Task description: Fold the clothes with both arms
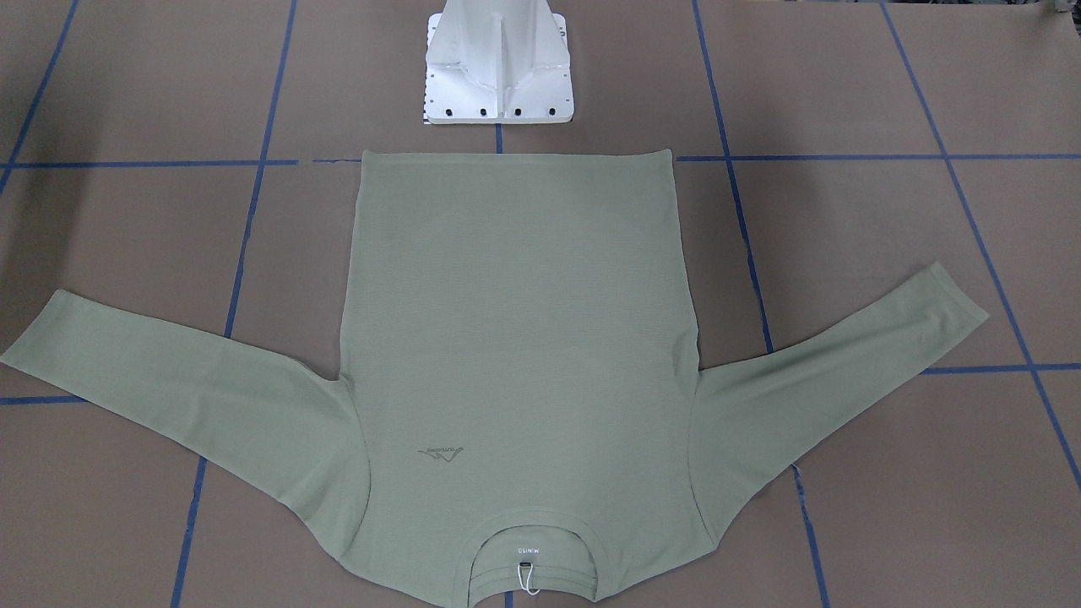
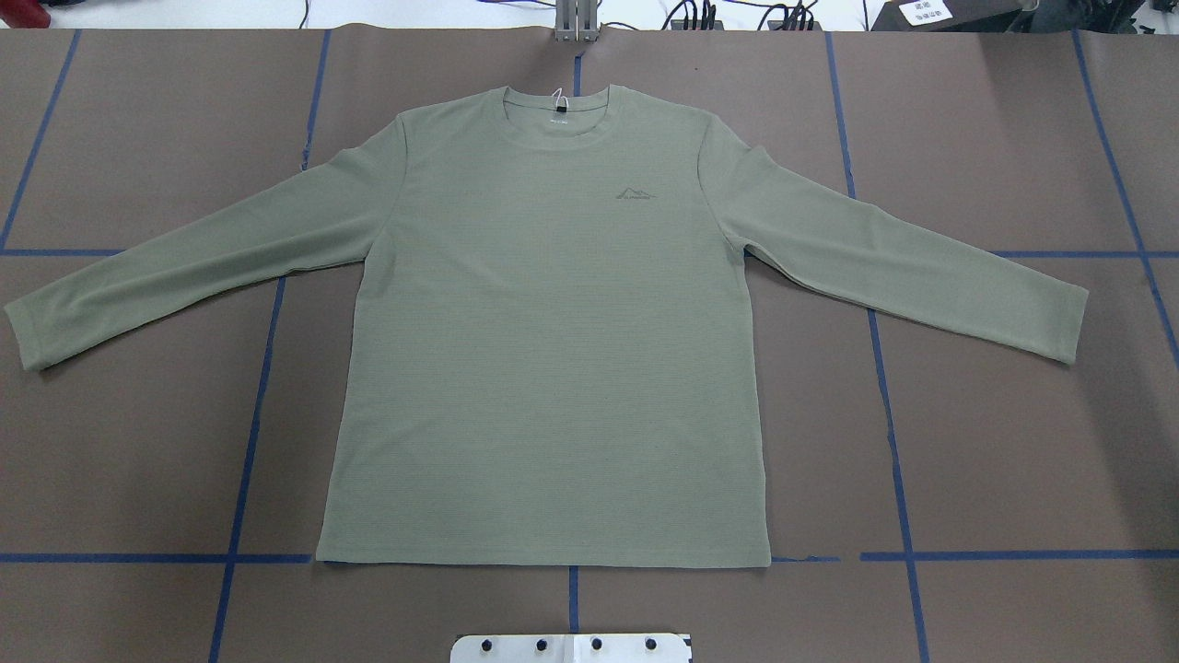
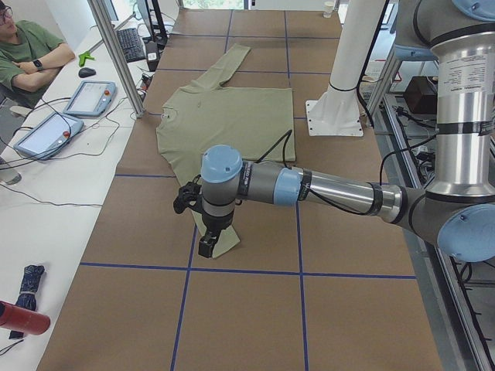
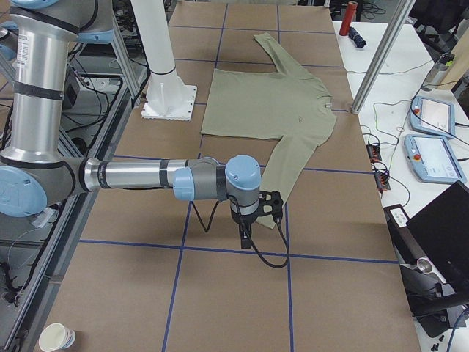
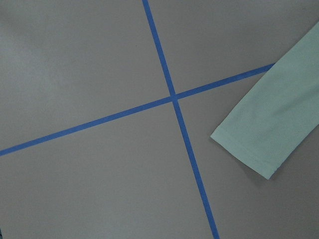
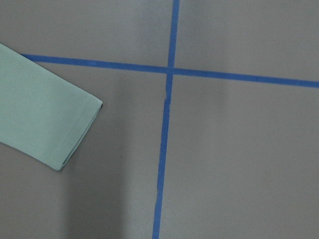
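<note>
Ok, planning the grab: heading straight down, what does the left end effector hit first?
Likely the sleeve cuff, or the table right beside it; the left end effector hangs near its edge.

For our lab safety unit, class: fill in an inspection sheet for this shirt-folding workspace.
Surface: brown table, blue tape grid.
Job's things: shirt flat, front up, sleeves spread, unfolded.
Clutter: nothing seen.
Grippers: left gripper and right gripper each near a cuff; open or shut cannot be told.
Cables: black cable loops below the right wrist.
Surroundings: white pedestal, teach pendants, a seated person, paper cup.
</note>
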